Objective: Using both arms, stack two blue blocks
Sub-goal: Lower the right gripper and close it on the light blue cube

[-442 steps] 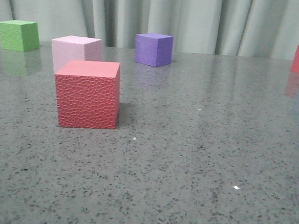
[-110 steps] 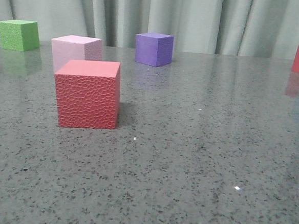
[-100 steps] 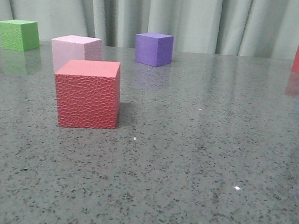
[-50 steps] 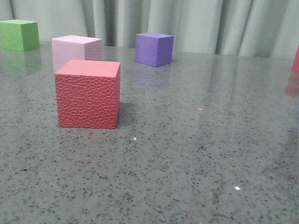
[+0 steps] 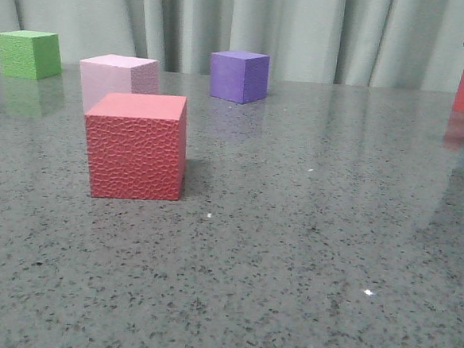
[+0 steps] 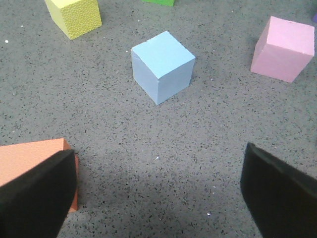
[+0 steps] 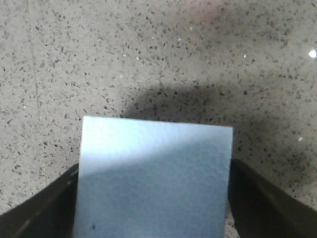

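Since right gripper [image 7: 153, 208] straddles blue block [image 7: 153, 178] on tabletop [image 7: 148, 49], fingers spread either side, I'd square up before squeezing. Left gripper [image 6: 158, 198] spread wide, second blue block [image 6: 162, 66] just ahead.

One blue block [image 7: 153, 178] between black pincer fingers [image 7: 37, 208], second blue block [image 6: 162, 66] alone on table

- A light blue block [image 7: 153, 178] sat between the two black fingers [image 7: 39, 208] of the right pincer [image 7: 154, 210].
- Its shadow fell on the speckled grey surface [image 7: 148, 49].
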Controlling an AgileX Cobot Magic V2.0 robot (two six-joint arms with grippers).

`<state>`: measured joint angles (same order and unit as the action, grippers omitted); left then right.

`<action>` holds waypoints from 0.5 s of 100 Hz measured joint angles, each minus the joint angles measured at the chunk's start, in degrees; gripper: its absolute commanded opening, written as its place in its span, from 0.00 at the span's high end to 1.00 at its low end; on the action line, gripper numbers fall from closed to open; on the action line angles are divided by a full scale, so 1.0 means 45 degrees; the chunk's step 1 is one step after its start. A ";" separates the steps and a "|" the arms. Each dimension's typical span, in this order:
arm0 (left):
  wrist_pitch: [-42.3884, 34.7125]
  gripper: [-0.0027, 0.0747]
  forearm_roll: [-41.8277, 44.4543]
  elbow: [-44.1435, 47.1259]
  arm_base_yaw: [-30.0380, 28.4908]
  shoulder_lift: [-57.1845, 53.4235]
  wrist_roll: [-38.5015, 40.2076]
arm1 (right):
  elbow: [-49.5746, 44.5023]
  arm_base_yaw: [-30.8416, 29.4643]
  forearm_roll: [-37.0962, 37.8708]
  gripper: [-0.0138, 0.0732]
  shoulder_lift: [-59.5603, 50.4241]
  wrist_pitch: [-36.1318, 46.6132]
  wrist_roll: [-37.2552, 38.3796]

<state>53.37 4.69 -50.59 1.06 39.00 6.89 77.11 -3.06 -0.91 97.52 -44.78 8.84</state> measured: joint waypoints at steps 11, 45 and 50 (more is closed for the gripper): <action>0.0000 0.14 0.0000 0.0000 0.0000 0.0000 0.0000 | 0.0000 0.0000 0.0000 0.32 0.0000 0.0050 0.0000; 0.0000 0.14 0.0000 0.0000 0.0000 0.0000 0.0000 | 0.0029 0.0000 -0.0027 0.42 0.0000 -0.0018 -0.0023; 0.0000 0.14 0.0000 0.0000 0.0000 0.0000 0.0000 | 0.0176 0.0000 -0.0027 0.42 0.0000 -0.0209 -0.0023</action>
<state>53.37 4.69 -50.59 1.06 39.00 6.89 77.90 -3.06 -1.03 97.52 -45.73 8.73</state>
